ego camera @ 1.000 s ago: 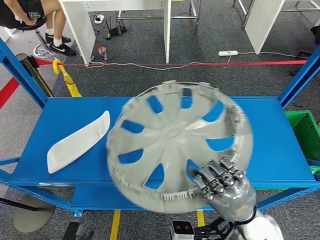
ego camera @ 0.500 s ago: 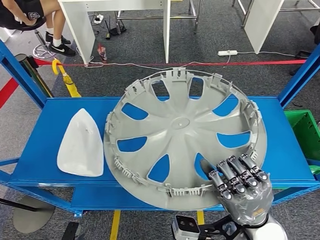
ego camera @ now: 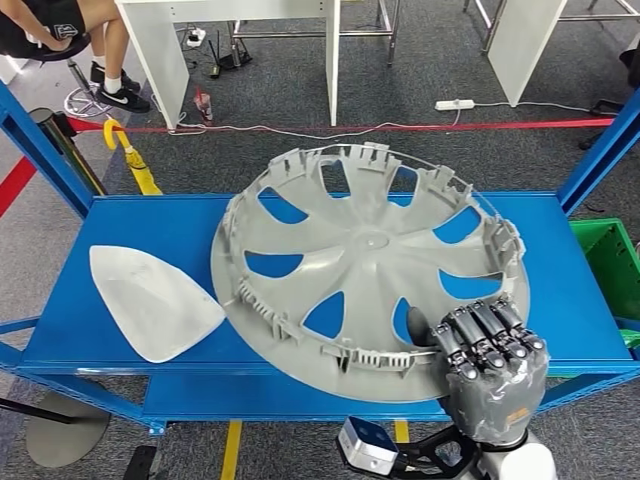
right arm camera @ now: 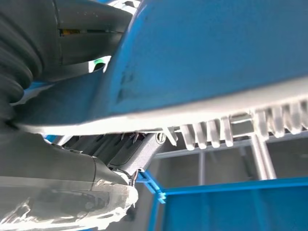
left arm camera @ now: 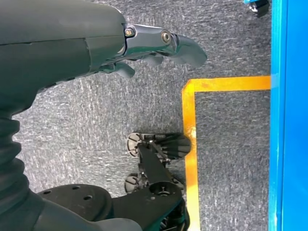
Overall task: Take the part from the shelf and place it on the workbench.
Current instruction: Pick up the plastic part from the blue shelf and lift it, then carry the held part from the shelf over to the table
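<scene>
1. grey plastic wheel cover [ego camera: 362, 265], round and spoked with clips along its rim, is the part i'm after. it is tilted over the blue metal shelf [ego camera: 90, 250], inner side up, spanning from the front edge towards the back edge, right of the middle.

2. my right hand [ego camera: 483, 350] grips the cover's rim at the near right, close to the shelf's front edge. the fingers curl over the top of the rim, closed tight on it. in the right wrist view the thumb [right arm camera: 141, 151] sits under the ribbed rim, so i judge the hold to be a firm pinch.

3. my left hand [left arm camera: 160, 45] hangs down beside the shelf, above grey carpet [left arm camera: 72, 120] and a line of yellow floor tape [left arm camera: 190, 159]. its fingers are loosely spread and it holds nothing.

4. a white flat teardrop-shaped plastic panel [ego camera: 151, 300] lies on the shelf near its front left corner, just beside the cover's left rim. i can't tell whether they touch.

5. progress, as i read it: the grasp is made and the cover looks lifted on my side, though i can't tell whether its far edge rests on the shelf. left to do: pull it clear of the shelf, turn to the workbench and set it down.

6. a seated person's legs [ego camera: 106, 40] are at the far left, well apart from the shelf.
</scene>
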Robot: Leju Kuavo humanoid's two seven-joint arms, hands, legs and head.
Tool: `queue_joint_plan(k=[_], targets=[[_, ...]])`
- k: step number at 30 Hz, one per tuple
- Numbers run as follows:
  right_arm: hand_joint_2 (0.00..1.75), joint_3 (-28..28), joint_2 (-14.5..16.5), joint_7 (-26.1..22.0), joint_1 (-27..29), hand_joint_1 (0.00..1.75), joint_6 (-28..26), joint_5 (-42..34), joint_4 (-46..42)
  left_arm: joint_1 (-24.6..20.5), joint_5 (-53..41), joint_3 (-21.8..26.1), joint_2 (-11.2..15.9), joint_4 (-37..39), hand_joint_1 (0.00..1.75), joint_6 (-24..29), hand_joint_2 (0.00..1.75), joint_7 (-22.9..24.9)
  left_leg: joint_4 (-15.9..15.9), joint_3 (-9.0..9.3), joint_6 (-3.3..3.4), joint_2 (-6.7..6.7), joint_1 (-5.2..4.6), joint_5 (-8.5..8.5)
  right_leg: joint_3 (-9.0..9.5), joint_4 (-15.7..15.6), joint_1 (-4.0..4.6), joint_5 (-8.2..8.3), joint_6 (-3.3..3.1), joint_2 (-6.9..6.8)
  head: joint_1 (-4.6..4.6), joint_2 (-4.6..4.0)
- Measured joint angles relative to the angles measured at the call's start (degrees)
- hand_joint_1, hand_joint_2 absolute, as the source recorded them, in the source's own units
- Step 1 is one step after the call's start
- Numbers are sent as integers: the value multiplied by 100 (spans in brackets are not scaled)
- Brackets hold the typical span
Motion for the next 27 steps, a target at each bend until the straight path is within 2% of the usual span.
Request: queue_joint_plan(k=[2, 4, 5, 7, 8, 9, 10, 12, 13, 14, 15, 18, 19, 20, 22, 23, 24, 25, 26, 27], targets=[[175, 86, -26, 45, 12, 175, 0, 3, 20, -9, -17, 42, -5, 0, 0, 1, 175, -13, -30, 13, 40, 3, 7, 32, 8, -4, -9, -1, 41, -2, -1, 0], [175, 196, -79, 196, 12, 175, 0, 2, 31, -16, -40, 54, -18, 0, 0, -3, 175, -39, -88, 34, 80, 11, 44, 84, -51, 150, -1, -150, 86, -9, 10, 0], [175, 250, -116, 269, 10, 175, 0, -10, 38, -19, -54, 57, -25, 0, 0, -4, 175, -53, -112, 41, 89, 16, 66, 97, -145, 390, -1, -327, 105, -13, 19, 0], [175, 321, -174, 303, 24, 175, 0, -47, 62, -24, -94, 61, -30, 0, 0, -1, 175, -73, -113, 35, 93, 27, 79, 102, -429, 1131, -16, -736, 146, -17, 31, 0], [175, 338, -189, 279, 40, 175, 0, -57, 77, -25, -120, 62, -33, 0, 0, 4, 175, -78, -111, 30, 90, 39, 84, 104, -538, 1436, -27, -853, 166, -18, 29, 0], [175, 352, -202, 273, 56, 175, 0, -53, 89, -27, -141, 62, -40, 0, 0, 8, 175, -80, -110, 25, 82, 55, 91, 109, -565, 1560, -33, -860, 184, -20, 28, 0], [175, 371, -222, 298, 67, 175, 0, -40, 98, -30, -156, 62, -49, 0, 0, 12, 175, -82, -106, 20, 70, 74, 105, 116, -469, 1432, -41, -747, 203, -30, 28, 0], [175, 401, -268, 352, 64, 175, 0, -18, 103, -40, -186, 62, -59, 0, 0, 19, 175, -83, -85, 8, 20, 111, 136, 131, -32, 652, -58, -414, 262, -124, 30, 0], [175, 407, -288, 366, 56, 175, 0, -15, 102, -45, -199, 62, -50, 0, 0, 28, 175, -83, -72, 0, -15, 127, 143, 140, 173, 295, -57, -283, 264, -170, 31, 0], [175, 406, -302, 370, 46, 175, 0, -13, 99, -49, -212, 62, -46, 1, 0, 36, 175, -85, -56, -5, -52, 143, 139, 151, 291, 73, -54, -223, 242, -203, 26, 0], [175, 405, -313, 367, 39, 175, 0, -12, 96, -51, -221, 62, -40, 1, 0, 43, 175, -88, -41, -8, -88, 156, 131, 166, 312, -5, -45, -216, 203, -205, 24, 0], [175, 394, -334, 322, 39, 175, 0, -8, 74, -49, -243, 62, -43, 2, 0, 52, 175, -96, -17, -39, -186, 199, 138, 177, 195, 33, -41, -144, 27, -99, 14, 0], [175, 391, -339, 307, 40, 175, 0, -7, 63, -48, -253, 61, -46, 2, 0, 55, 175, -97, 75, -83, -219, 204, 144, 52, 159, 35, -45, -99, -31, -72, 9, 0], [175, 390, -342, 299, 39, 175, 0, -5, 53, -50, -261, 61, -49, 2, 0, 58, 175, -97, 277, -159, -246, 203, 148, -160, 106, 32, -49, -45, -82, -48, 6, 0], [175, 385, -346, 286, 40, 175, 0, -5, 38, -56, -269, 60, -55, 2, 0, 63, 175, -98, 1010, -381, -276, 195, 150, -724, -20, 38, -41, 68, -136, 14, -1, 0], [175, 379, -350, 279, 43, 175, 0, -5, 36, -59, -270, 60, -55, 2, 0, 68, 175, -98, 1365, -466, -278, 194, 151, -917, -90, 40, -34, 118, -142, 48, -1, 0], [175, 373, -353, 269, 46, 175, 0, -5, 34, -60, -272, 60, -55, 2, 0, 74, 175, -98, 1583, -481, -272, 194, 150, -1001, -157, 43, -28, 168, -139, 86, -1, 0], [175, 367, -355, 253, 53, 175, 0, -4, 28, -62, -275, 60, -55, 2, 0, 79, 175, -98, 1576, -389, -256, 188, 149, -962, -221, 45, -24, 216, -130, 131, 1, 0], [175, 361, -355, 240, 58, 175, 0, -4, 20, -66, -280, 60, -55, 2, 0, 84, 175, -98, 1358, -195, -232, 170, 149, -840, -281, 45, -21, 266, -115, 182, 0, 0], [175, 356, -355, 231, 64, 175, 0, -3, 8, -72, -286, 60, -55, 2, 0, 89, 175, -98, 987, 80, -201, 112, 149, -694, -334, 46, -21, 316, -96, 235, -1, 0]])
